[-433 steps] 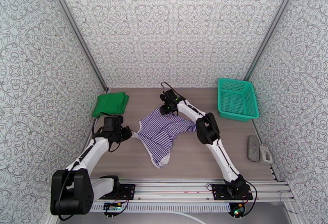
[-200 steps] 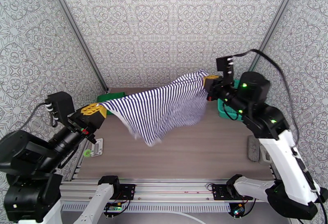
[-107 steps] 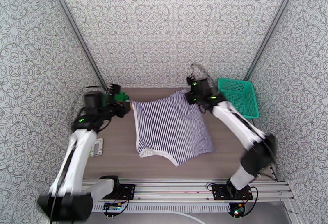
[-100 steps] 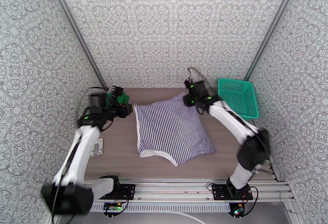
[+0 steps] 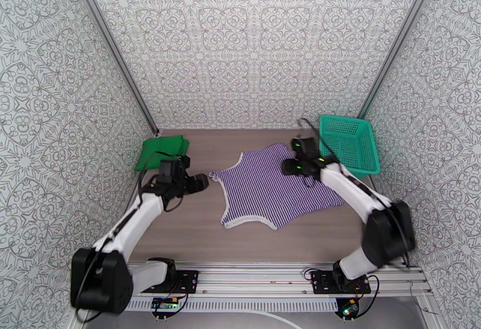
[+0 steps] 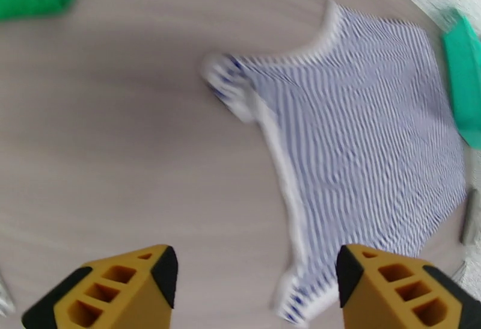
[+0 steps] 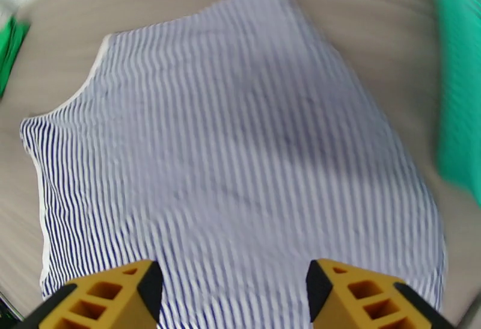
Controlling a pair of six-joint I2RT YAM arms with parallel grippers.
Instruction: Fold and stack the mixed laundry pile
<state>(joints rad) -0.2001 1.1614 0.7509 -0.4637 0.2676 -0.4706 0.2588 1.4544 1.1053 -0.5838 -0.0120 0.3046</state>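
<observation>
- Wood-grain tabletop between patterned walls: the striped top lies spread near the middle, fairly flat. The green T-shirt sits folded at the far left corner, well apart.
- I'd judge the step in hand is starting the fold: straighten the curled strap on the left, then pinch matching edges and carry them over evenly.
- Left gripper hangs just beside the top's left edge, jaws wide apart, holding nothing.
- Right gripper hovers over the top's right side, jaws likewise spread, nothing pinched.

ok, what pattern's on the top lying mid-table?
The top has thin purple-and-white stripes, white trim; clearest in the right wrist view.
</observation>
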